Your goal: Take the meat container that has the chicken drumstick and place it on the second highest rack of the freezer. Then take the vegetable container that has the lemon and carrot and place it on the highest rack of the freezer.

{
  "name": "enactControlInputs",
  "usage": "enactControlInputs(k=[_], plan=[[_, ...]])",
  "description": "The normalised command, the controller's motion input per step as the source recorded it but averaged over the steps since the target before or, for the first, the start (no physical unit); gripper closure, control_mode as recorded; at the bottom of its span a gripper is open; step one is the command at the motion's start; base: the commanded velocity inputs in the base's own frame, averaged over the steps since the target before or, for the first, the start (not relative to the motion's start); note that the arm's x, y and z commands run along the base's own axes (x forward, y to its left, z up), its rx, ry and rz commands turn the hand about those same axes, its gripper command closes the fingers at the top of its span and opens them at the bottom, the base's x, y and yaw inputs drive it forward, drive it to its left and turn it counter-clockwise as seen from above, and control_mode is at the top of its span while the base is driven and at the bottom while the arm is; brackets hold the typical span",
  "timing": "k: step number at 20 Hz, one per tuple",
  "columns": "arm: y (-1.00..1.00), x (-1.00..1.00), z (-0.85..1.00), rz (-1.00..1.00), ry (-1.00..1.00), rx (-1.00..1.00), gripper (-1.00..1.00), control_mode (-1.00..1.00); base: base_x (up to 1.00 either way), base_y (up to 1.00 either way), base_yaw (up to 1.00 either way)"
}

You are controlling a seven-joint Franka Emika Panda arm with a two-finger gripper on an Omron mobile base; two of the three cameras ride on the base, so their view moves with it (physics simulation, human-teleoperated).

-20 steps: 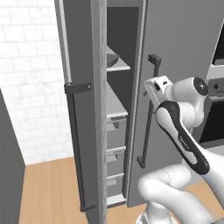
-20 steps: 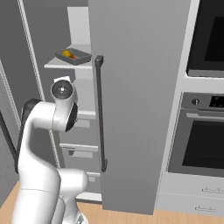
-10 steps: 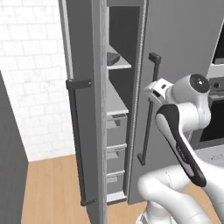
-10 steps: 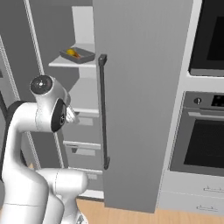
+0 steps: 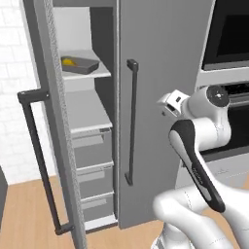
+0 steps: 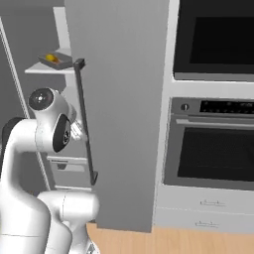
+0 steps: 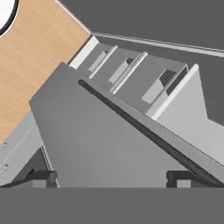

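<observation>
Claw [image 7: 111,177] stands wide open and empty, facing the closed freezer door [image 5: 160,97] beside its dark vertical handle [image 5: 131,121]. The vegetable container [image 5: 79,64], something yellow visible inside, rests on a shelf [image 5: 90,73] within the open compartment, left of that door. Three drawers [image 5: 92,172] sit below the shelf.
</observation>
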Motion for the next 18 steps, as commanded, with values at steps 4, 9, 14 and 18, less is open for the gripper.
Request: enactControlInputs(k=[4,9,14,18], plan=[[0.00,0.00,0.00,0.00,0.00,0.00,-1.00,1.00,0.04,-1.00,-0.31],[0.00,0.00,0.00,0.00,0.00,0.00,-1.00,1.00,0.37,-1.00,-0.27],[0.00,0.00,0.00,0.00,0.00,0.00,-1.00,1.00,0.67,-1.00,-0.16],[0.00,0.00,0.00,0.00,0.00,0.00,-1.00,1.00,0.73,-1.00,-0.10]])
